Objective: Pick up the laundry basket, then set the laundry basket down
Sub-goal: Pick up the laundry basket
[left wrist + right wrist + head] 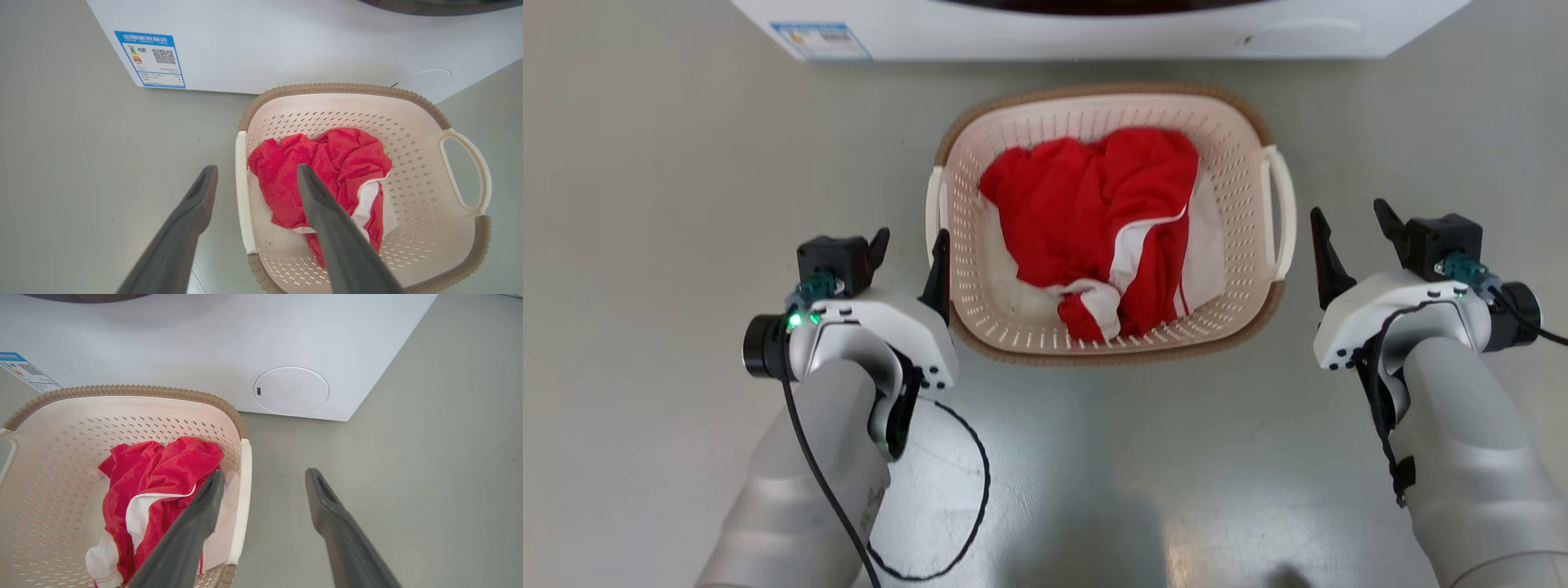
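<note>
The basket (1111, 356) sits on the floor (645, 245) before the washer (1094, 33), red clothes (1094, 220) inside. Left jaws and right jaws both stand spread beside its handles (1282, 212) — the pickup step, nothing gripped. Next, I'd say: close on both handles, lift evenly.

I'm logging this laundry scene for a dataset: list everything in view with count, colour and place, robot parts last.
floor: one, grey, all round
washing machine: one, white, at the far side
label: one, blue and white, machine's lower left corner
round cover: one, white, machine's lower right
laundry basket: one, cream, brown rim, on the floor before the machine
handles: two, white, on the basket's left and right sides
garment: one, red and white, crumpled inside the basket
cable: one, black, looping at lower left
left gripper: one, dark, open, at the left handle
right gripper: one, dark, open, outside the right handle
forearms: two, pale grey, lower corners
</note>
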